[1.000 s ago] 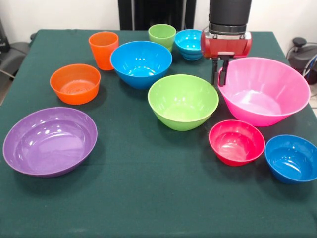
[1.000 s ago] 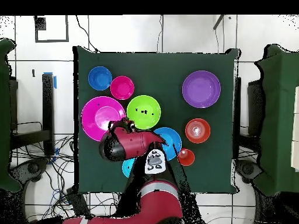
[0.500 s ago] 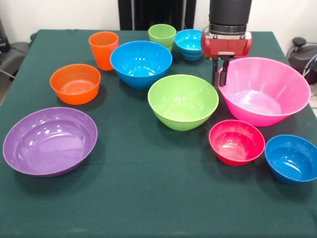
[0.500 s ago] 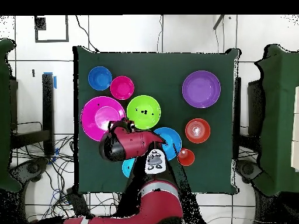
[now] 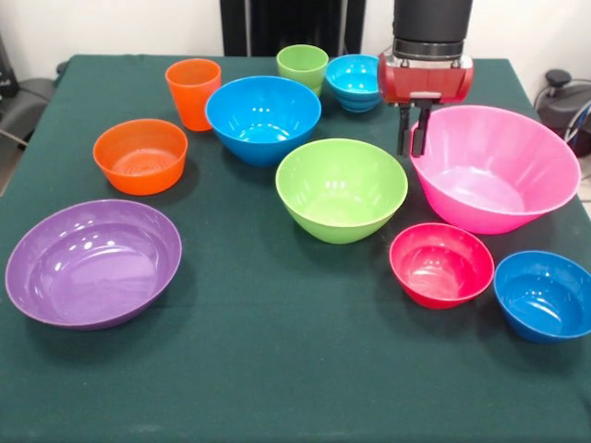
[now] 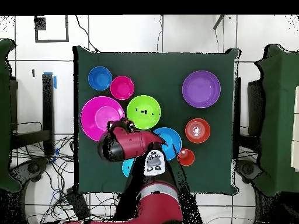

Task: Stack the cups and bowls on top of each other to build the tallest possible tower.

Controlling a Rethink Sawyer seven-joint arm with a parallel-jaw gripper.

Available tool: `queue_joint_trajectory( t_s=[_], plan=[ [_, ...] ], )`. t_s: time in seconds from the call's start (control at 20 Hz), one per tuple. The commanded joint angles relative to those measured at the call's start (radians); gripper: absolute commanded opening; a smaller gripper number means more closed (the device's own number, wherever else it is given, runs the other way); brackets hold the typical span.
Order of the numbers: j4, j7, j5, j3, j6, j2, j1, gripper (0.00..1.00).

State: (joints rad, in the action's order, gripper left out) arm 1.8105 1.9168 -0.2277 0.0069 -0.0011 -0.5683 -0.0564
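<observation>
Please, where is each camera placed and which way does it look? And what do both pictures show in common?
Front view: sits across the table, raised well above it and looking down at a slant, facing the robot; shows the gripper and red wrist at the pink bowl.
Overhead view: sits above, looking straight down on the table; shows the red arm reaching from the bottom edge.
Shared: the same green-clothed table, bowls and cups, for example the purple bowl, turned half round between views.
</observation>
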Motion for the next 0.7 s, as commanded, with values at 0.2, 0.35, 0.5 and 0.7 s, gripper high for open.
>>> queue_joint_trajectory(
  t_s=[0.2,0.35,0.5,0.7],
  plan=[
    [0.063,0.034,-0.002,0.119,0.234,-0.083,-0.019,0.0],
    [0.067,0.043,-0.012,0.118,0.22,-0.077,-0.018,0.0],
    [0.068,0.041,-0.009,0.125,0.243,-0.09,-0.023,0.0],
    [0.077,0.038,-0.005,0.131,0.271,-0.119,-0.027,0.0]
  ],
)
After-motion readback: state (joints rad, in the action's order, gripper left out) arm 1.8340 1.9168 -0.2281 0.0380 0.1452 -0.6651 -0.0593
